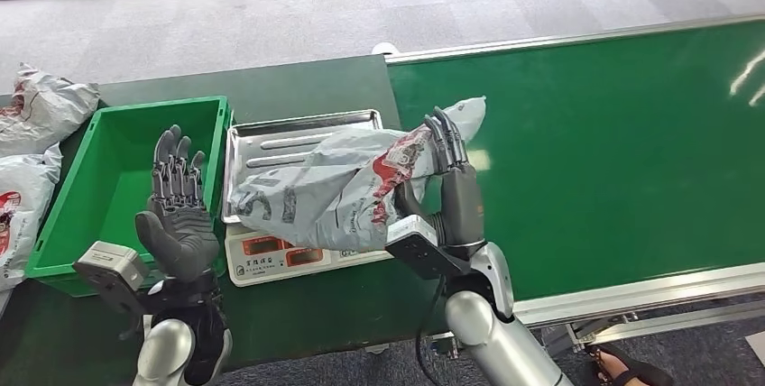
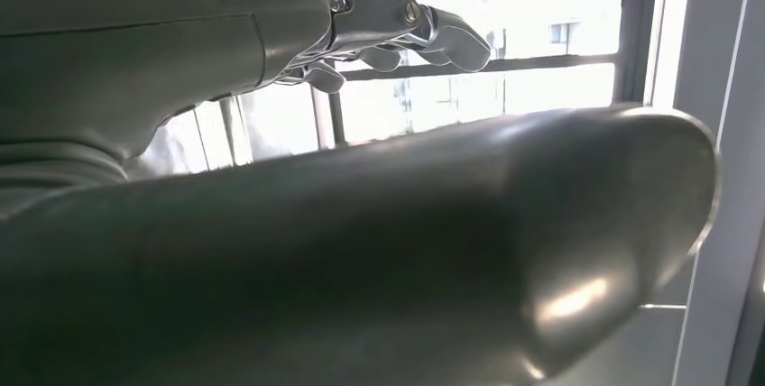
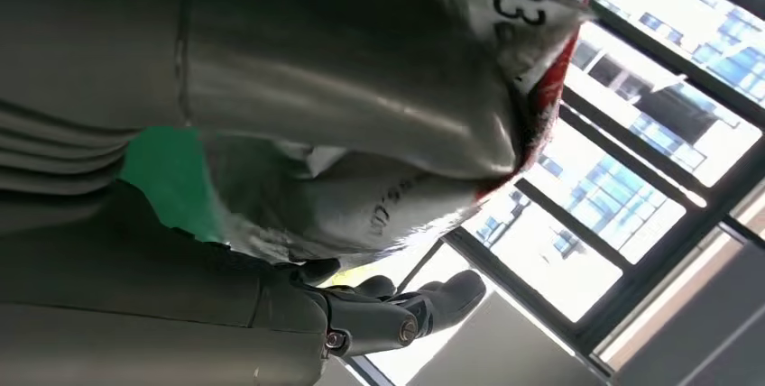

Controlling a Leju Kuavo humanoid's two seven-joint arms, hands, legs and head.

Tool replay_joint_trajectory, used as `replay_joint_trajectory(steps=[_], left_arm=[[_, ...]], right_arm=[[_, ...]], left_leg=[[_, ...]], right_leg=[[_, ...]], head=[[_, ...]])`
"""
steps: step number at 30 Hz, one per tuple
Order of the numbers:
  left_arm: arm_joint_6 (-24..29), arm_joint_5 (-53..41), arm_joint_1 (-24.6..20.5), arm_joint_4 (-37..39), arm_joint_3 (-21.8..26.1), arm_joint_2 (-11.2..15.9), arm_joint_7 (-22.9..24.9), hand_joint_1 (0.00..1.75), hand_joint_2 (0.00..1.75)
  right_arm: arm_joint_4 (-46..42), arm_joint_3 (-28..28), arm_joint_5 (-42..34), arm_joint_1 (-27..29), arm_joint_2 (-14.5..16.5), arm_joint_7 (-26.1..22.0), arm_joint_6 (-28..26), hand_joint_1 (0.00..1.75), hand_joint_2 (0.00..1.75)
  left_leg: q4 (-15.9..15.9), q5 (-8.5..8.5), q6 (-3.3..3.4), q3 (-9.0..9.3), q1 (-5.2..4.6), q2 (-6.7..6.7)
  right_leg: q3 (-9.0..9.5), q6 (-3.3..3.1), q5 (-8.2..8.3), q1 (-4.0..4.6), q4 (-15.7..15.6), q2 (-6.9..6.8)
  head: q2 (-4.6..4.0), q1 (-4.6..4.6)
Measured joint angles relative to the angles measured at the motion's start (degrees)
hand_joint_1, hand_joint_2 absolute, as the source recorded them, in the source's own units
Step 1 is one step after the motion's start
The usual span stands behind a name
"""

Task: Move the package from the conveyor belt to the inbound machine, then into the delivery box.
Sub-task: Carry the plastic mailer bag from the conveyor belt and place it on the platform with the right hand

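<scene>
Grey plastic package [image 1: 334,183] lies across the scale's steel tray [image 1: 271,130], gripped at its belt-side end by the right hand [image 1: 442,156]. Left hand [image 1: 178,197] hovers over the green box [image 1: 108,179], fingers spread, holding nothing.

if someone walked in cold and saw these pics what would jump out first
The grey package with red print stands out first, draped over the steel tray of the scale and gripped by the right hand. Next is the bright green conveyor belt stretching to the right. The left hand is raised, fingers spread and holding nothing, in front of the green bin.
</scene>
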Motion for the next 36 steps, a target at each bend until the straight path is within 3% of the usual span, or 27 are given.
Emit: replay_joint_trajectory(steps=[16, 35, 36], left_arm=[[4.4, -2.9, 2.6, -4.3, 0.6, 0.0, -2.9, 0.00, 0.00], [0.3, -3.5, 3.1, -4.9, 1.0, -0.2, -1.5, 0.00, 0.00], [0.3, -4.1, 3.0, -4.8, 1.0, -0.2, -1.4, 0.00, 0.44]], right_arm=[[-21.7, -5.7, -5.8, 11.3, -1.9, -5.0, 3.9, 0.00, 0.00], [-26.0, -10.8, -3.4, 17.2, -1.8, -5.7, 8.9, 0.00, 0.00], [-25.9, -11.1, -3.2, 17.4, -1.8, -5.6, 8.8, 0.00, 0.00]], left_leg=[[0.0, -0.02, 0.01, -0.02, 0.00, -0.01], [0.0, -0.02, 0.01, 0.00, -0.01, -0.02], [0.0, -0.02, 0.01, 0.00, -0.01, -0.02]], right_leg=[[0.01, 0.00, -0.03, -0.02, 0.0, -0.01], [0.04, 0.00, -0.02, -0.02, 0.0, -0.02], [0.04, 0.00, -0.02, -0.02, 0.0, -0.01]], head=[[0.00, 0.01], [0.00, 0.00], [0.00, 0.00]])
